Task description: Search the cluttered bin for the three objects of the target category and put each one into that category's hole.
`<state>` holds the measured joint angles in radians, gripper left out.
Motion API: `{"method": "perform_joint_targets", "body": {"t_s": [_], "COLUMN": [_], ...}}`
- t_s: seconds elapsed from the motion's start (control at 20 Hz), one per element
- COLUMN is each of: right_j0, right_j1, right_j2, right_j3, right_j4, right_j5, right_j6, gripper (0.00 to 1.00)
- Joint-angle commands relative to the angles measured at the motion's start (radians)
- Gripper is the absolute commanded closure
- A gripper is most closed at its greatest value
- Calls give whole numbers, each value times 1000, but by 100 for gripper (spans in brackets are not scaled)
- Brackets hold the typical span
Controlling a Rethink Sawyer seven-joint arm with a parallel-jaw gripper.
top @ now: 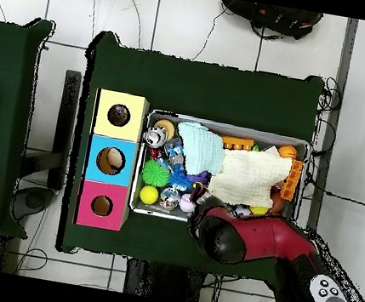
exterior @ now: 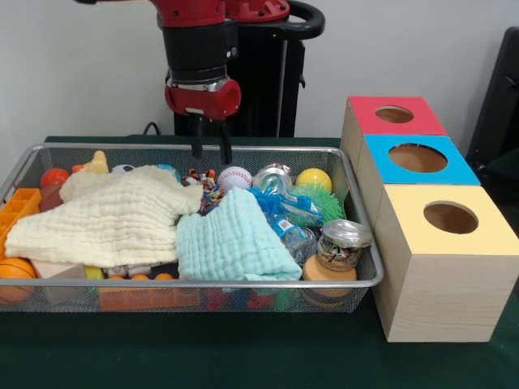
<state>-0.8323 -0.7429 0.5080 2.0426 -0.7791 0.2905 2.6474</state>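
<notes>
Gripper (exterior: 211,151) parted and empty above the far rim of the wire bin (exterior: 363,279).

The baseball (exterior: 234,177) lies just right of the fingertips, white with red stitching; the yellow ball (exterior: 313,178) sits further right. Only the overhead view shows something, perhaps a ball, inside the blue box (top: 111,161), and there the red arm (top: 249,236) hides the gripper.

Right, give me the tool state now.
Tool: open, holding nothing, hanging above the far side of the wire bin.
</notes>
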Motion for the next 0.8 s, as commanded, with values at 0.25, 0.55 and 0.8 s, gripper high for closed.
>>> {"method": "perform_joint_targets", "body": {"t_s": [0.25,0.55,0.8], "right_j0": [71,86,58], "right_j1": [108,125,136], "right_j2": [13,-8,10], "right_j3": [-154,-162,-156], "right_j4": [-103,-127,-138], "right_j5": [-19,-48,-42], "right_j6": [-122,-104,-130], "gripper": [0,0,0]}}
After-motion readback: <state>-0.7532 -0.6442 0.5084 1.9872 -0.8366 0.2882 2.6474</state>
